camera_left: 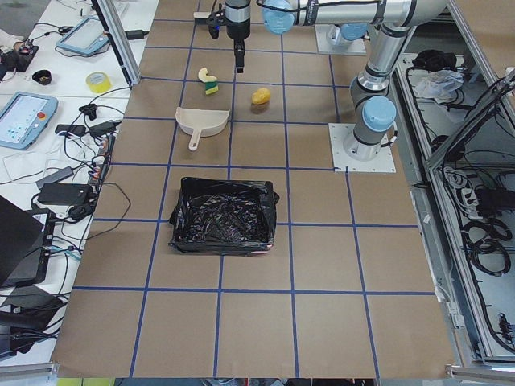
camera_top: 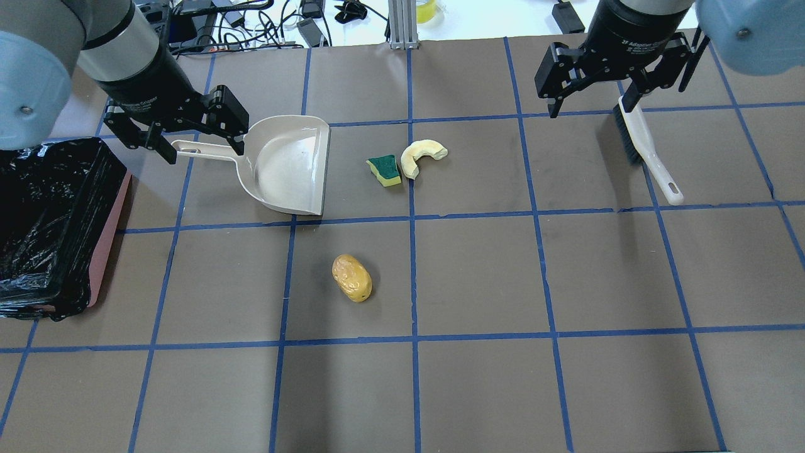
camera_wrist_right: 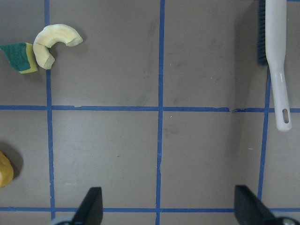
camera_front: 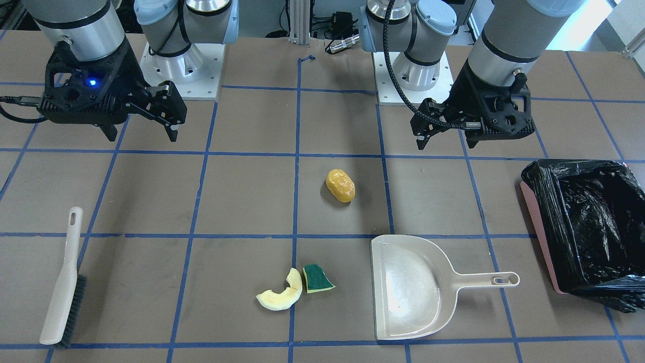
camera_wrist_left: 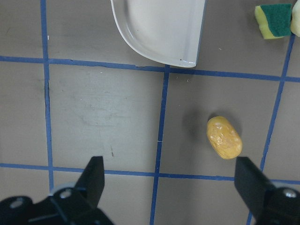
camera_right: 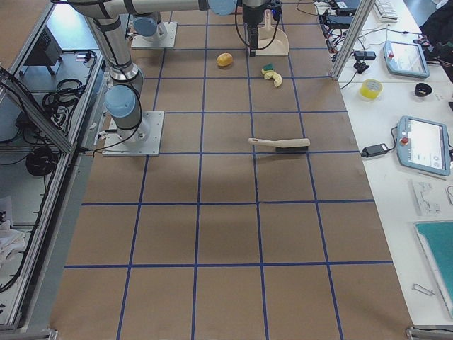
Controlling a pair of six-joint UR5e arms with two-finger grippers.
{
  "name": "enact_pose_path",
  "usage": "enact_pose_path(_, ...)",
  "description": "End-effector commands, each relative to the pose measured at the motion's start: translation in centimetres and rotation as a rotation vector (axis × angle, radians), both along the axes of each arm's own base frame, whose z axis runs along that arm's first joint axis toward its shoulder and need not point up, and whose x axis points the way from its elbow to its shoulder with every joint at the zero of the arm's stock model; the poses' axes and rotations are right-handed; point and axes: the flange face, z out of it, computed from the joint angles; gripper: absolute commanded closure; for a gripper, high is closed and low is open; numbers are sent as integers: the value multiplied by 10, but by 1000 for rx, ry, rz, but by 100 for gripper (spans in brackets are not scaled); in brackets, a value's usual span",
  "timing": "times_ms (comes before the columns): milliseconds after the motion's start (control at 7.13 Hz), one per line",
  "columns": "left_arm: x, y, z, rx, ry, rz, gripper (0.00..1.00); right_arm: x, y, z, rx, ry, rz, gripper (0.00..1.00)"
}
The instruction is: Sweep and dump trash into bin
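Observation:
Three bits of trash lie on the table: an orange-yellow lump (camera_front: 340, 185) (camera_top: 351, 277) (camera_wrist_left: 224, 137), a pale crescent (camera_front: 282, 295) (camera_top: 420, 155) (camera_wrist_right: 51, 42) and, touching it, a green-and-yellow sponge wedge (camera_front: 317, 279) (camera_top: 385, 170). The pink bin (camera_front: 541, 237) (camera_top: 110, 251), lined with a black bag, stands at the table's end on my left side. My left gripper (camera_front: 446, 143) (camera_top: 204, 150) hangs open above the table near the dustpan, holding nothing. My right gripper (camera_front: 142, 136) (camera_top: 591, 107) hangs open and empty above the brush's end of the table.
A beige dustpan (camera_front: 413, 287) (camera_top: 289, 163) lies flat between the bin and the sponge, mouth toward the trash. A beige hand brush (camera_front: 63, 287) (camera_top: 648, 148) (camera_wrist_right: 276, 61) lies on my right side. Blue tape lines grid the brown table.

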Motion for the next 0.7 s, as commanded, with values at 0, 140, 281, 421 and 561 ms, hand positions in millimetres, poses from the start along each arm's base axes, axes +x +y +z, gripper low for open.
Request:
enact_pose_path(0,1,1,0,4,-3,-10,0,0,0,0,-1,-1,-1,0)
enact_pose_path(140,1,4,2,5,-6,-10,0,0,0,0,1,0,1,0)
enact_pose_path(281,0,5,3,5,-4,-10,0,0,-2,-1,-2,1,1,0)
enact_pose_path(421,1,3,3,0,-5,-10,0,-2,-4,0,-16,3,2,0)
enact_pose_path(561,1,3,3,0,-6,-10,0,-4,-14,-13,7,1,16,0)
